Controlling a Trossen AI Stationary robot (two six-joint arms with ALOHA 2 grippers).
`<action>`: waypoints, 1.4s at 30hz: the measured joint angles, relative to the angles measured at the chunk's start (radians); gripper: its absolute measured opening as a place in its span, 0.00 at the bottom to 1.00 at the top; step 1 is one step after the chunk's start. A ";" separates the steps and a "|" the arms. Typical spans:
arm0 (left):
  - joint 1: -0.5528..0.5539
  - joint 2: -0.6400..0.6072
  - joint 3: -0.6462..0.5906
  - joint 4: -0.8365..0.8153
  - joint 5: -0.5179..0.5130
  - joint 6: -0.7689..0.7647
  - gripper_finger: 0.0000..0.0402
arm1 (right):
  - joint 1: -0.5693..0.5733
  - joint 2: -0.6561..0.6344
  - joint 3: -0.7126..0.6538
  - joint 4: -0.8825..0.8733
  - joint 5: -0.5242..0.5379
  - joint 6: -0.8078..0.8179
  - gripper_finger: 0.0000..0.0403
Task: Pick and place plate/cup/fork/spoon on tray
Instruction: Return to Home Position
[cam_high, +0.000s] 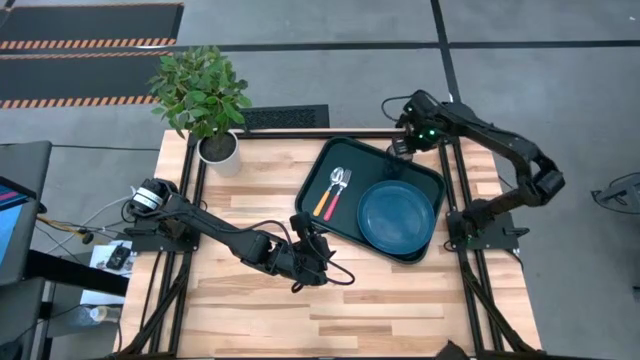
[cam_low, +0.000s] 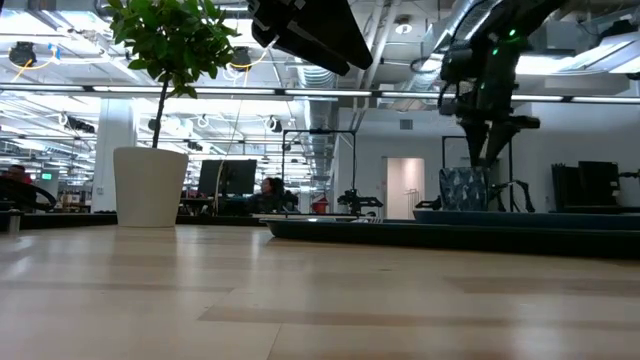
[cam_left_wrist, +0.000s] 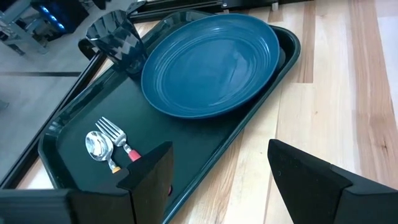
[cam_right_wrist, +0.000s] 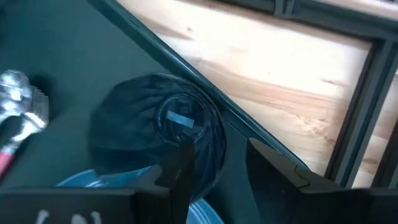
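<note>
Setting the cup down in the tray's far right corner.

The cup (cam_right_wrist: 158, 140) sits on the tray (cam_high: 330, 160) beyond the plate (cam_high: 397, 214); my right hand (cam_right_wrist: 214, 171) straddles its rim, so I'd open fully and lift straight. My left hand (cam_left_wrist: 217, 180) waits open, near left.

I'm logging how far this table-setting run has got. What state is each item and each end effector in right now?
Round teal-blue plate: flat on the tray.
Dark see-through tumbler cup: upright in the tray's corner.
Red-handled fork: lying on the tray.
Orange-handled spoon: lying beside the fork.
Dark rectangular tray: on the table.
Left end effector: open, empty.
Right end effector: open around the cup's rim.
</note>
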 joint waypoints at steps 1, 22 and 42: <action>0.000 0.000 0.000 0.002 0.000 0.000 0.63 | -0.002 -0.021 0.000 0.000 -0.004 0.001 0.42; -0.003 0.000 0.000 0.204 0.108 0.165 0.63 | 0.561 -0.734 -0.027 0.057 -0.093 0.154 0.40; 0.038 -0.265 -0.006 0.238 0.391 0.256 0.63 | 1.515 -0.802 -0.612 0.995 0.666 0.043 0.40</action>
